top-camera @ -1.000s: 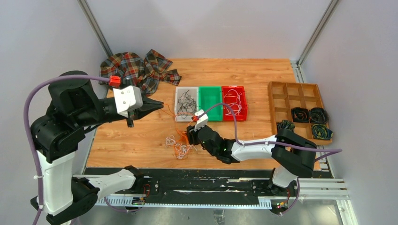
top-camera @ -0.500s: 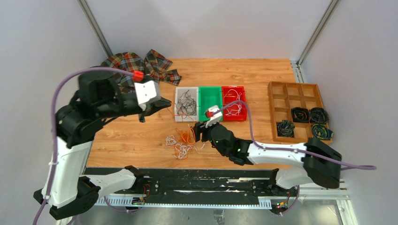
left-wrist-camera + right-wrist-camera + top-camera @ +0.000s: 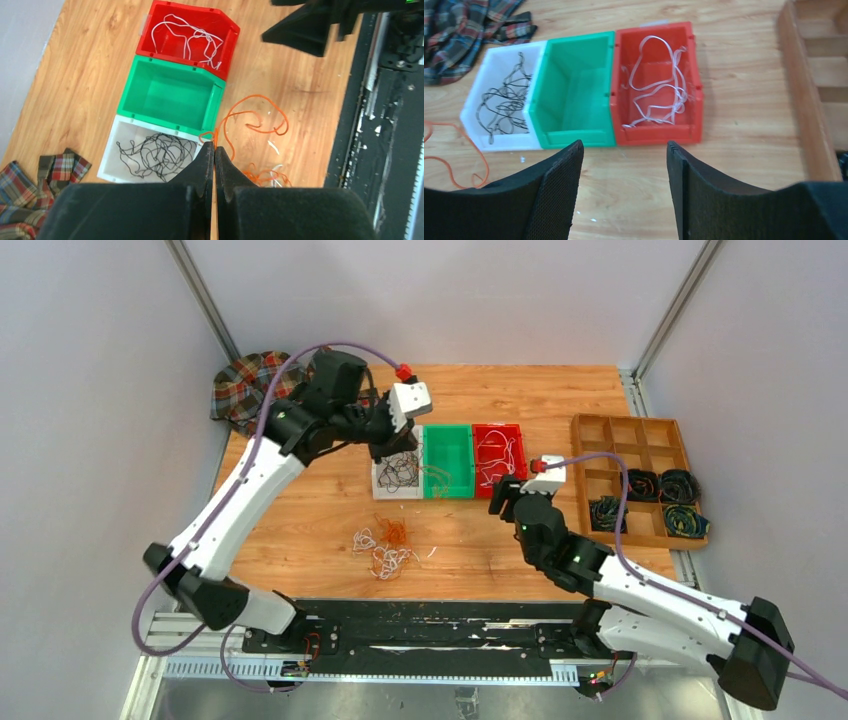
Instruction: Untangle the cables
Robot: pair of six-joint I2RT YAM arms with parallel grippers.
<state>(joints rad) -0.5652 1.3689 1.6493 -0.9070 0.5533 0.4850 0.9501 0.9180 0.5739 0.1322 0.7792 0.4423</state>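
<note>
My left gripper [image 3: 388,447] hangs over the near edge of the white bin [image 3: 397,480] and the green bin [image 3: 448,455]. In the left wrist view it [image 3: 214,146] is shut on a thin orange cable [image 3: 255,96] that loops down over the wood. A tangled pile of orange and white cables [image 3: 385,545] lies on the table in front of the bins. My right gripper [image 3: 503,502] sits just before the red bin [image 3: 498,455], open [image 3: 624,145] with nothing between its fingers. Black cables [image 3: 157,152] lie in the white bin, white cables [image 3: 656,85] in the red bin.
A wooden compartment tray [image 3: 630,440] with dark coiled cords stands at the right. A plaid cloth [image 3: 245,385] lies crumpled at the back left corner. The black rail [image 3: 430,625] runs along the table's near edge.
My left arm has swung from the table's left to above the bins, still shut on the orange cable. My right gripper has moved right, away from the pile, and opened wider.
</note>
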